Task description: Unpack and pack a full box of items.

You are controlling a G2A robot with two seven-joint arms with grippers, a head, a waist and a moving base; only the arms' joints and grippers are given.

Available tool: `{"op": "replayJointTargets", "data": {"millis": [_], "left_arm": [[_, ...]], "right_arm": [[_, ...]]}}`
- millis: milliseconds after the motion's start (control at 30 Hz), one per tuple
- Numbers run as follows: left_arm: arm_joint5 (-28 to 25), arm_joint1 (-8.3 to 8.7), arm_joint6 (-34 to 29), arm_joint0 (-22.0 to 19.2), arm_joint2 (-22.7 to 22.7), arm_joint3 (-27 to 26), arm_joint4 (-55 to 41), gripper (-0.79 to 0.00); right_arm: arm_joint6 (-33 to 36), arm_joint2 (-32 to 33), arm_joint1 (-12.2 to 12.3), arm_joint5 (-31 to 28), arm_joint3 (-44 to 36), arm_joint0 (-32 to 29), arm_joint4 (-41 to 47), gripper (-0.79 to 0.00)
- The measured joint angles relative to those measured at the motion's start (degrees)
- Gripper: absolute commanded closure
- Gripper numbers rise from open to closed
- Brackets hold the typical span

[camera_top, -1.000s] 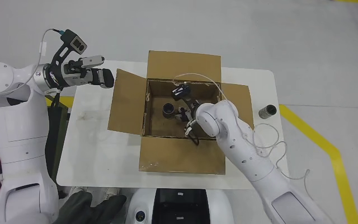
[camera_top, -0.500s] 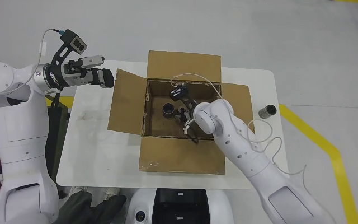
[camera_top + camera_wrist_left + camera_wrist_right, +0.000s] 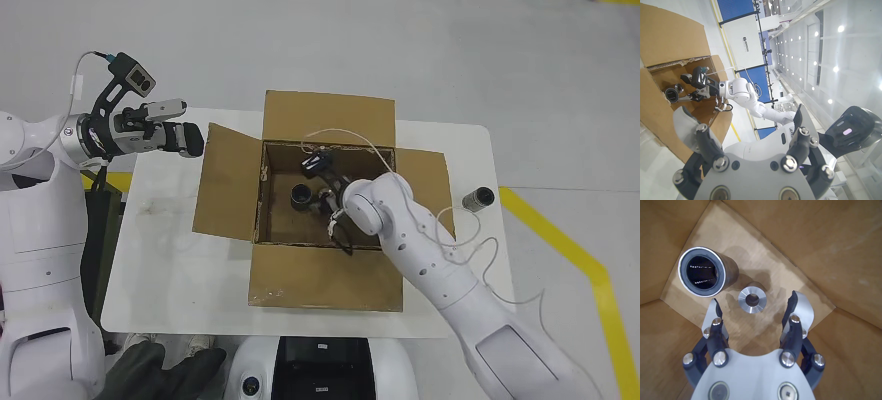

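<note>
An open cardboard box [image 3: 325,280] sits mid-table. On its floor stand a large dark cylinder with a hollow core [image 3: 704,273] and a small silver bushing [image 3: 752,299]; from above the cylinder [image 3: 301,195] shows near the left wall. My right gripper [image 3: 755,298] hangs inside the box, open, its fingers either side of the bushing and above it. From the left wrist view, the right gripper [image 3: 685,88] hovers beside both parts. My left gripper [image 3: 190,138] is held open and empty off the box's left flap [image 3: 225,185].
A third metal cylinder [image 3: 482,198] stands on the white table [image 3: 170,270] to the right of the box. All the box flaps are folded outward. A white cable [image 3: 360,140] loops over the box's far edge.
The right arm has shifted slightly left inside the box, toward the two parts. The left arm has not moved.
</note>
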Motion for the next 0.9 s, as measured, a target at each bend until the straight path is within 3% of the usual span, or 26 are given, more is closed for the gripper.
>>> {"op": "replayJointTargets", "data": {"millis": [167,300,367,467,600,833,900], "left_arm": [[0.0,0.00,0.0,0.0,0.0,0.0,0.0,-0.785],[0.0,0.00,0.0,0.0,0.0,0.0,0.0,-0.785],[0.0,0.00,0.0,0.0,0.0,0.0,0.0,-0.785],[0.0,0.00,0.0,0.0,0.0,0.0,0.0,-0.785],[0.0,0.00,0.0,0.0,0.0,0.0,0.0,-0.785],[0.0,0.00,0.0,0.0,0.0,0.0,0.0,-0.785],[0.0,0.00,0.0,0.0,0.0,0.0,0.0,-0.785]], "right_arm": [[-1.1,-0.5,-0.5,-1.2,2.0,1.0,1.1,-0.643],[-1.6,-0.9,-0.8,-1.7,3.1,1.4,1.4,-0.582],[-1.7,-0.9,-1.0,-1.8,3.6,1.6,1.7,-0.431],[-1.8,-0.9,-1.1,-1.8,4.2,1.8,2.1,-0.302],[-1.7,-0.7,-1.2,-1.6,4.7,1.8,2.4,-0.262],[-1.4,0.2,-1.1,-1.0,4.0,1.3,2.1,-0.003],[-1.2,0.7,-0.9,-0.9,2.9,0.8,1.6,0.000]]}}
